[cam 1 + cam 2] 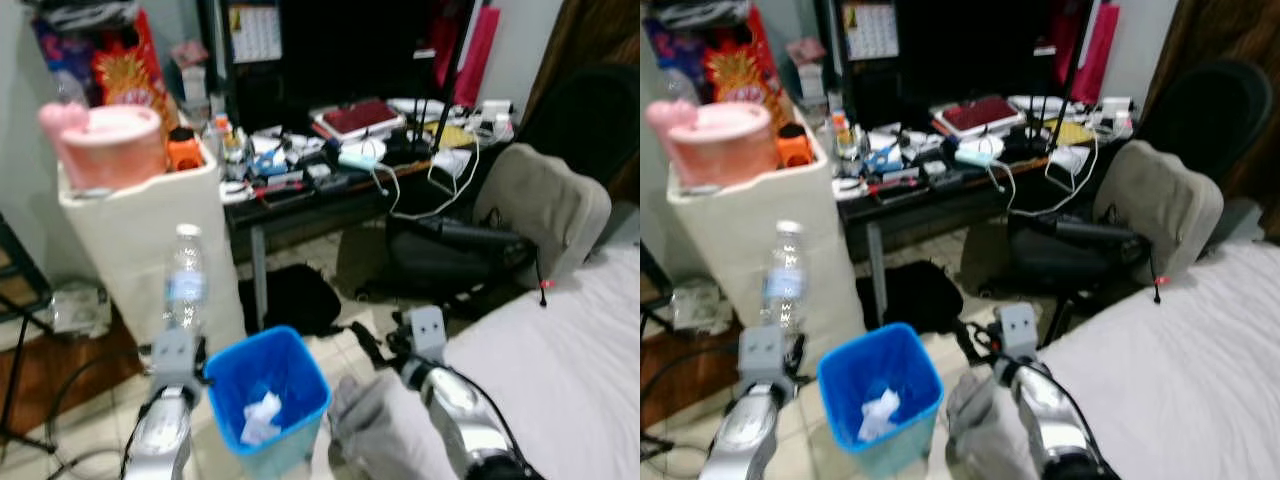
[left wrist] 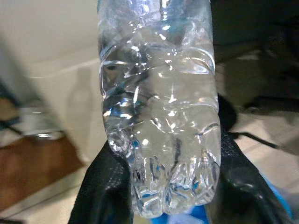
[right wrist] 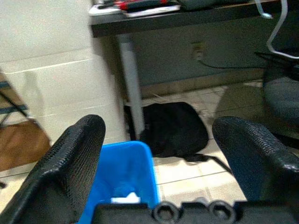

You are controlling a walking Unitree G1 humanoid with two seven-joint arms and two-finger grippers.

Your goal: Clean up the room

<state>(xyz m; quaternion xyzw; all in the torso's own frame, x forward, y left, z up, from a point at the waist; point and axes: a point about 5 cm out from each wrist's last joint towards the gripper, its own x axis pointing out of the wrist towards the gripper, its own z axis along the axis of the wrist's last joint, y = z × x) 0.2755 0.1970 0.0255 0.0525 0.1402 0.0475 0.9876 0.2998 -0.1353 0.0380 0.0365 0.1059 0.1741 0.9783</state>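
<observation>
A clear plastic water bottle (image 1: 185,280) stands upright in my left gripper (image 1: 178,335), which is shut on its lower end just left of a blue waste bin (image 1: 268,395). In the left wrist view the bottle (image 2: 161,107) sits between the two black fingers (image 2: 100,191). Crumpled white paper (image 1: 262,415) lies inside the bin. My right gripper (image 1: 375,345) hangs open to the right of the bin with nothing between its fingers (image 3: 70,163); the bin (image 3: 119,172) shows below it in the right wrist view.
A tall white container (image 1: 150,240) topped with a pink tub stands behind the bottle. A cluttered dark desk (image 1: 330,185), an office chair (image 1: 500,230) and a black bag (image 1: 295,295) on the tiled floor lie beyond. A white bed (image 1: 560,370) is at right.
</observation>
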